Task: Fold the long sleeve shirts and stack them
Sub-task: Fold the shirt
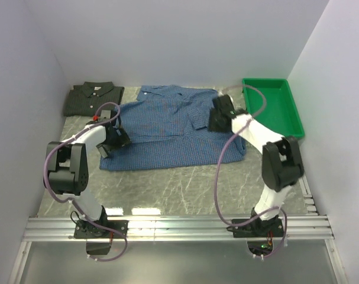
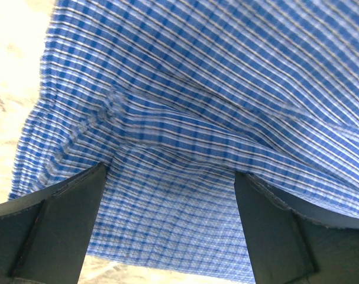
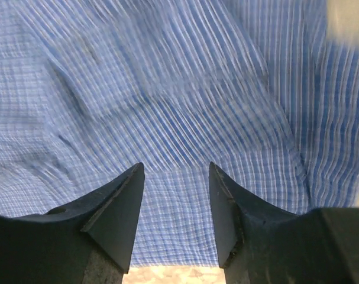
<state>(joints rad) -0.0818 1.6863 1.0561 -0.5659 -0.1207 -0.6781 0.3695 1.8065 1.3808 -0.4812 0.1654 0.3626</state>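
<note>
You had the blue fine-check shirt (image 1: 167,127) spread wide across the middle of the tabletop (image 1: 185,189), collar toward the far edge and its right half rumpled and doubled over, while the dark green-grey check shirt (image 1: 93,97) sat neatly folded in the far left corner, white buttons showing. Your left pincer (image 2: 170,171) hung over the blue shirt's left edge with its jaws wide apart. Your right pincer (image 3: 176,168) stood over the shirt's right half, jaws partly apart and clamping nothing.
</note>
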